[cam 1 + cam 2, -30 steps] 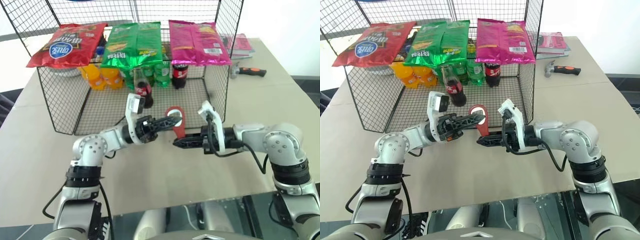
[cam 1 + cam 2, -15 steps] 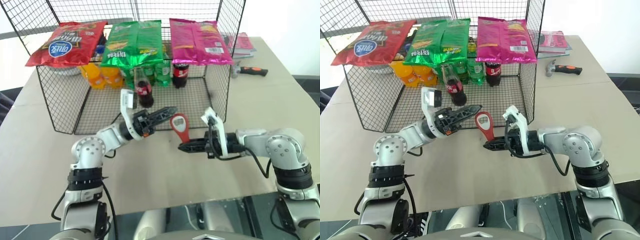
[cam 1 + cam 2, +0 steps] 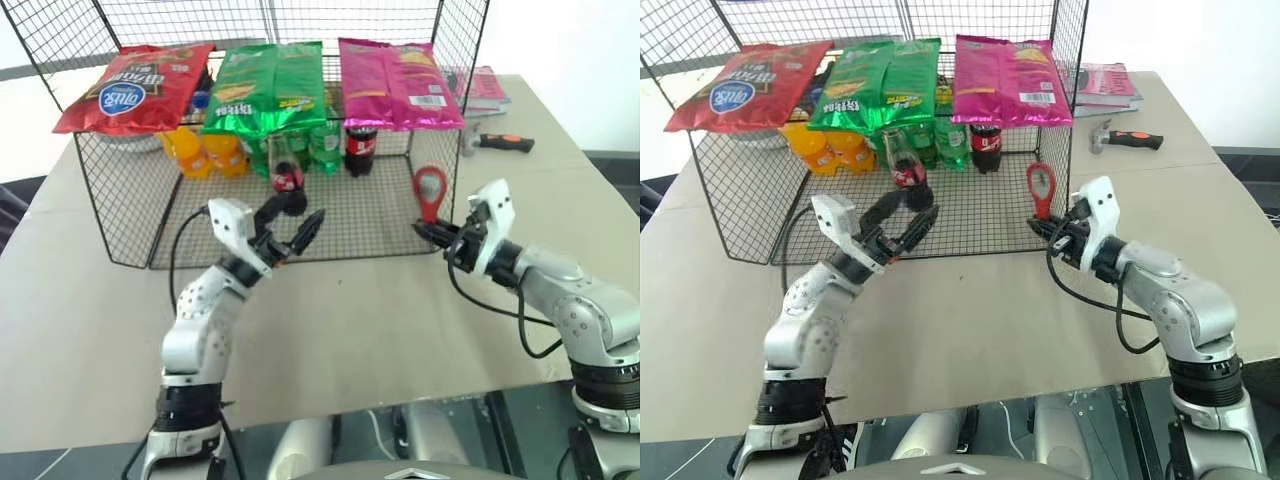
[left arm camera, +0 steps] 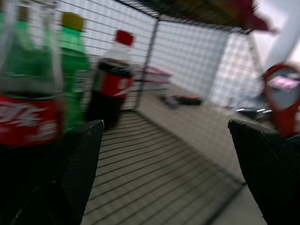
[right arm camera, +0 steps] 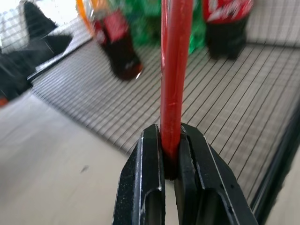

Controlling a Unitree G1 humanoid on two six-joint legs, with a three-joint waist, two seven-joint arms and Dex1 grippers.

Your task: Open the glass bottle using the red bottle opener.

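The right gripper (image 5: 169,154) pinches the red bottle opener (image 3: 430,190) upright at center right. The left gripper (image 3: 292,222), spread wide at center, seems just before the glass bottle (image 3: 285,172).

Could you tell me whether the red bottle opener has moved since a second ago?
Yes. The red bottle opener, shut in the right gripper, has shifted right, from before the cage's middle to its right front corner post.

A wire mesh cage (image 3: 120,215) occupies the upper centre of the frame on the beige worktop (image 3: 350,320). Three snack bags lie on its top: red (image 3: 135,85) at left, green (image 3: 268,85) at centre, pink (image 3: 398,82) at right. Beneath them stand orange bottles (image 3: 200,152), green bottles (image 3: 322,145) and a dark cola bottle (image 3: 360,148). At upper right lie a hammer (image 3: 497,142) and magazines (image 3: 483,88).
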